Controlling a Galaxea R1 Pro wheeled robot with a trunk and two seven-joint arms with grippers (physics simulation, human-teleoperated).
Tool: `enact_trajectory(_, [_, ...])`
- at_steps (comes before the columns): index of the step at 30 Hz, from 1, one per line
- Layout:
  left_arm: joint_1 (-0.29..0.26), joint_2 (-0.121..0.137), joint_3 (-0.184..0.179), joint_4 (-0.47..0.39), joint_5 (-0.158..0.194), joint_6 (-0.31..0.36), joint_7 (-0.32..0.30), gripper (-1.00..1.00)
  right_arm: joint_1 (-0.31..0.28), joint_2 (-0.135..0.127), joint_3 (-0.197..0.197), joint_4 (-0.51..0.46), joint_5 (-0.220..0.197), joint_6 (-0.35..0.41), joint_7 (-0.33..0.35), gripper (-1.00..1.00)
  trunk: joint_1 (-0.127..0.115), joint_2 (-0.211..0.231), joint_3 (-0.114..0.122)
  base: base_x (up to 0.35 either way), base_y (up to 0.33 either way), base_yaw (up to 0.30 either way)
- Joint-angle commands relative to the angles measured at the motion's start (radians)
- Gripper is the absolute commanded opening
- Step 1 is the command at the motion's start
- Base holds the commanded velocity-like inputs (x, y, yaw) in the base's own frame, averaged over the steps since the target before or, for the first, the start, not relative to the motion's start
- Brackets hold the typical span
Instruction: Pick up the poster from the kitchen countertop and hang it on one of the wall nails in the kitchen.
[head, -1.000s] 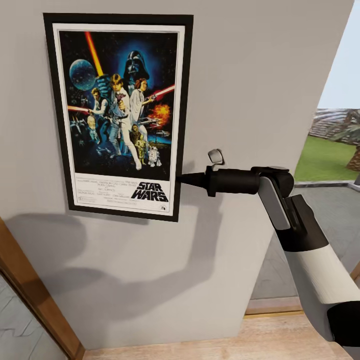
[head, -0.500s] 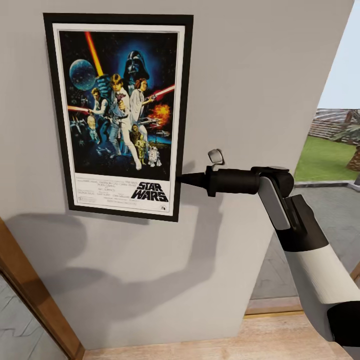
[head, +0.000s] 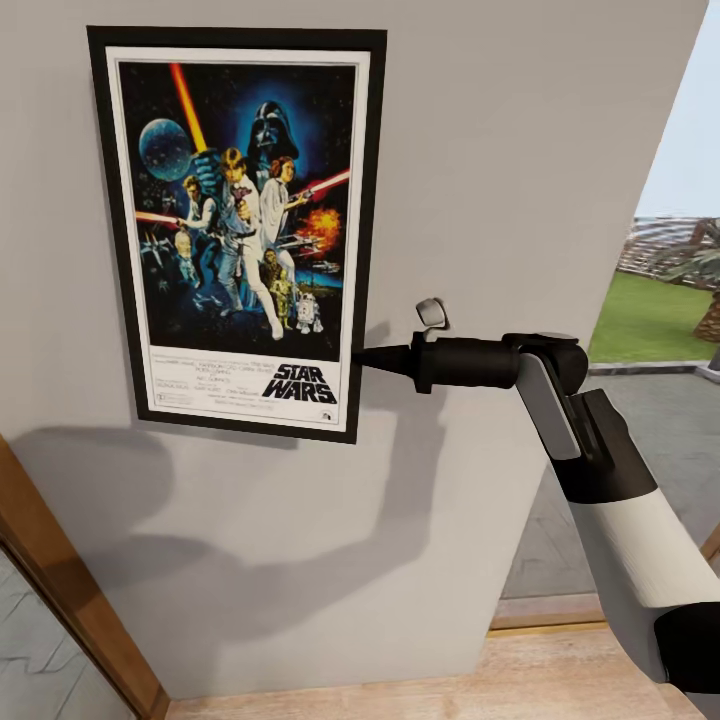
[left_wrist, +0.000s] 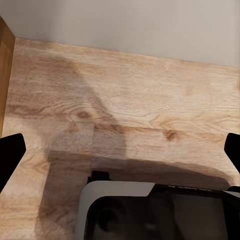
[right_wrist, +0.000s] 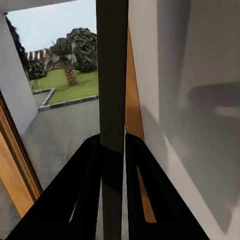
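While flat on wall (head: 520, 120) | poster (head: 245, 230) edge pinched between right gripper (head: 362, 358) jaws

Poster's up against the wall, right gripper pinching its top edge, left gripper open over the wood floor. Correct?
Not the top edge. The head view shows the right gripper pinching the poster at its right edge, near the bottom corner. The rest holds: poster against the wall, left gripper open over the wood floor.

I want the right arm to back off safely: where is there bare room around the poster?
Bare grey wall lies right of the poster, above the right pincer, and below the poster down to the wooden floor. It is crowded at the poster's lower right edge, which the pincer grips.
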Motion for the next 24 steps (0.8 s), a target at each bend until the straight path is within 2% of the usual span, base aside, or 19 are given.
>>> enact_trajectory(1, [0.0,0.0,0.002,-0.001,0.005,0.0,-0.006,1.0,-0.001,-0.001,0.001,0.0,-0.005,0.006,0.0,-1.0,0.001,-0.002,-0.002,0.0,0.0,0.0])
enact_trajectory(24, [0.0,0.001,0.002,-0.001,0.005,0.0,-0.006,1.0,-0.001,-0.001,0.0,0.0,-0.005,0.006,0.0,-1.0,0.001,-0.002,-0.002,0.024,0.0,0.0])
